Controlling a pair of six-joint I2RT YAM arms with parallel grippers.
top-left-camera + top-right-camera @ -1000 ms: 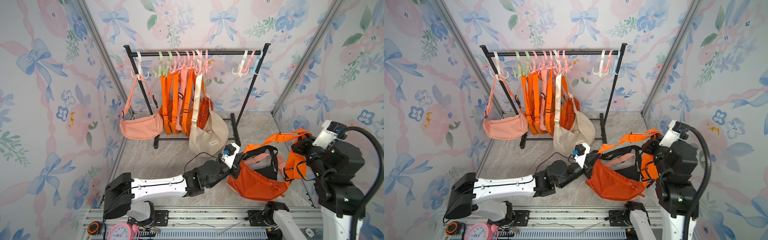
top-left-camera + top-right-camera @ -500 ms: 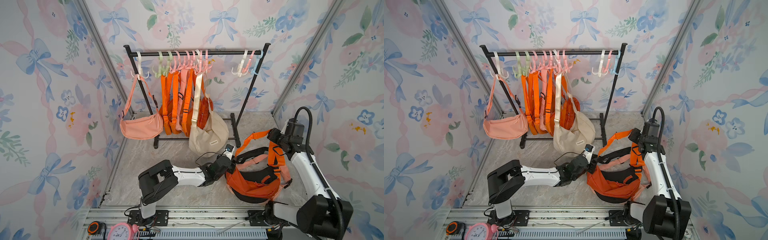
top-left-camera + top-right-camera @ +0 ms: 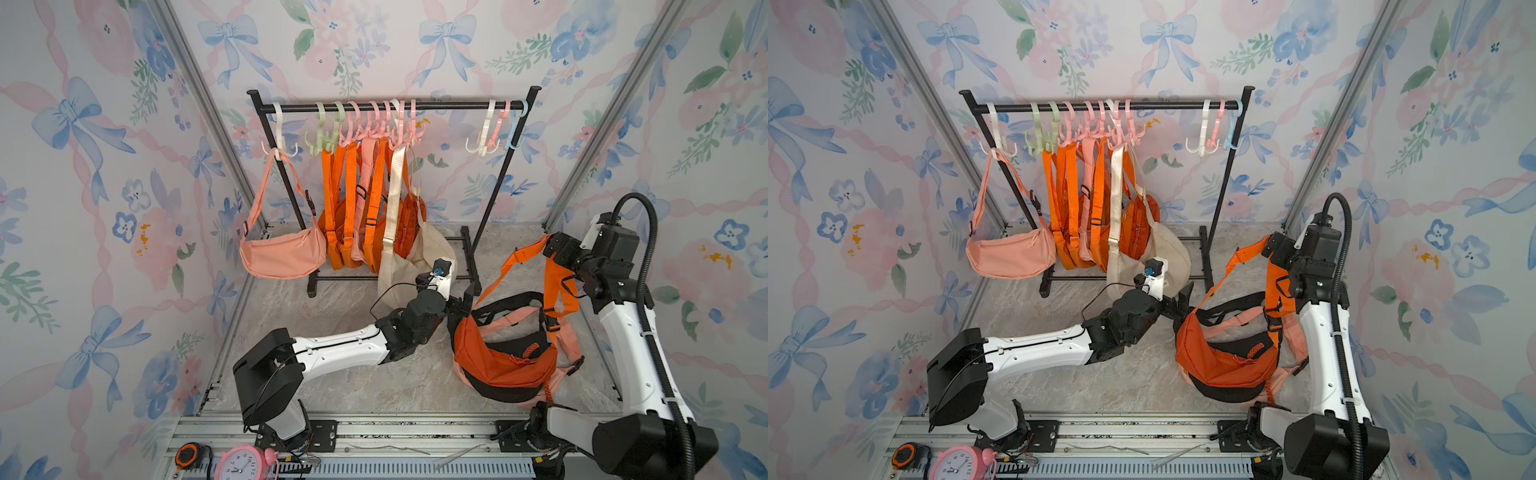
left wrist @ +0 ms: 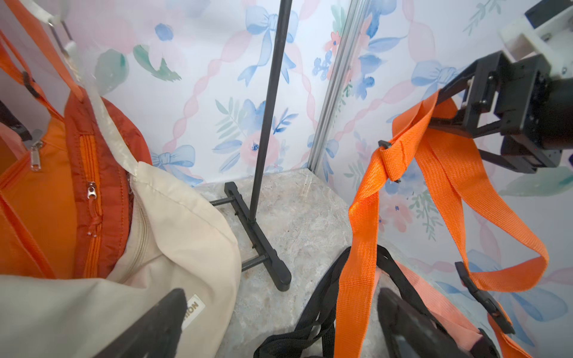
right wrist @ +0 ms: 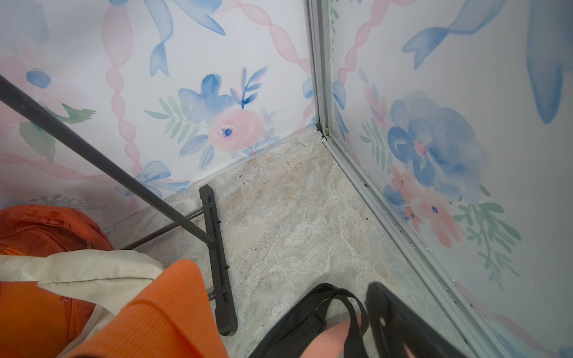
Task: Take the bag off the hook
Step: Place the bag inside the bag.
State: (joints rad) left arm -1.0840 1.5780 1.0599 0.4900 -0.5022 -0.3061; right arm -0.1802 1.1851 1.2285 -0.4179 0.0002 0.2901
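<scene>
Robot test booth; floral wall panels (image 3: 104,208) in aluminium frame (image 3: 203,95)

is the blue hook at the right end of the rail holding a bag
No, the blue hook hangs bare on the rail, with no strap or bag on it.

The left gripper (image 3: 463,305) is open and the right gripper (image 3: 559,251) is holding the orange bag's strap; the orange bag (image 3: 498,361) is sagging by the right edge of the floor (image 3: 374,382).
</scene>
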